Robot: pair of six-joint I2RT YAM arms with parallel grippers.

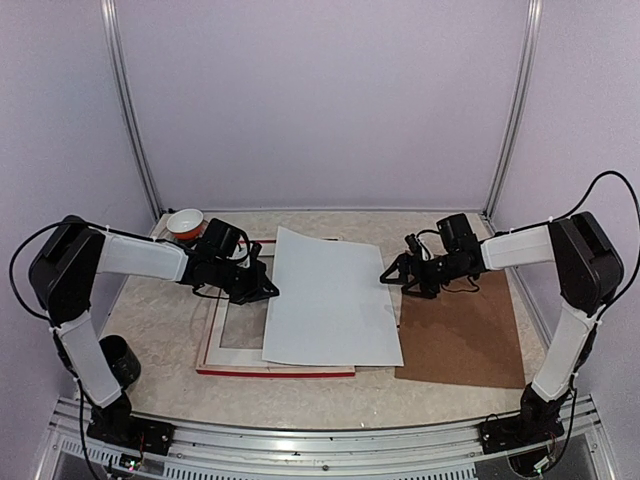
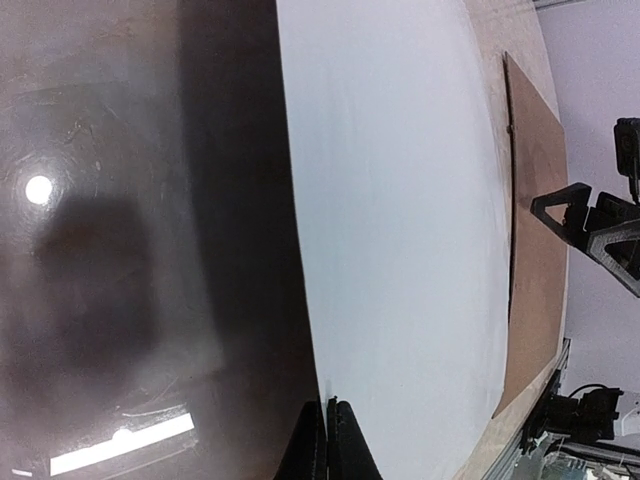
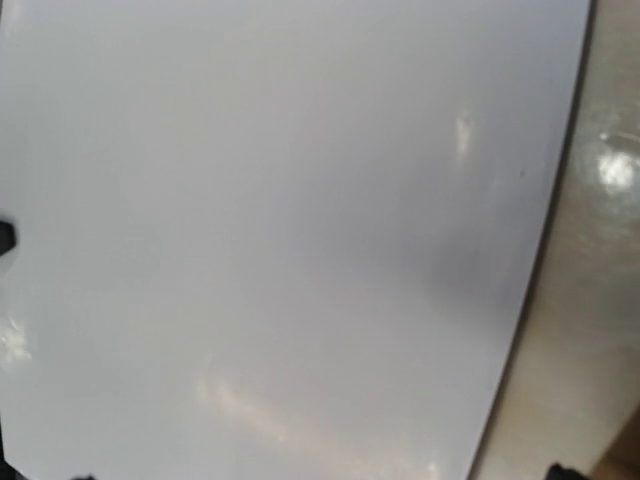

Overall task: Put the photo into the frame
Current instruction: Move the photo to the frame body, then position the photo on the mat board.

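Photo [image 1: 330, 300] lies centre of top view, plain white back up, printed side hidden; sheet a little askew, its left part over the frame [image 1: 213, 338], its right edge over the board [image 1: 465, 335]. Frame lies pale wood side up, a thin red line along its lower edge; its right half is covered by the photo. Left gripper [image 1: 268, 292] sits at the photo's left edge; in the left wrist view its fingers [image 2: 327, 440] are pressed together with the sheet's edge running in between them, so pinching the photo as far as can be seen. Left of that edge is a dark glossy surface [image 2: 120, 250] with a lamp spot and a bright bar reflected in it; what it is cannot be told. Right gripper [image 1: 392, 275] is just beside the photo's right edge, above the board's upper left corner, jaws spread wide, nothing between them. Right wrist view is blurred and almost all white sheet, with a strip of table on the right and only black finger tips cut off at the frame's edges. Small white bowl [image 1: 185, 222] with orange on it, upper left, partly behind the left arm. Table [image 1: 160, 320] is beige, marble-patterned. Pale lilac walls, two metal posts [image 1: 128, 110] in the back corners, metal rail [image 1: 330, 440] along the near edge.
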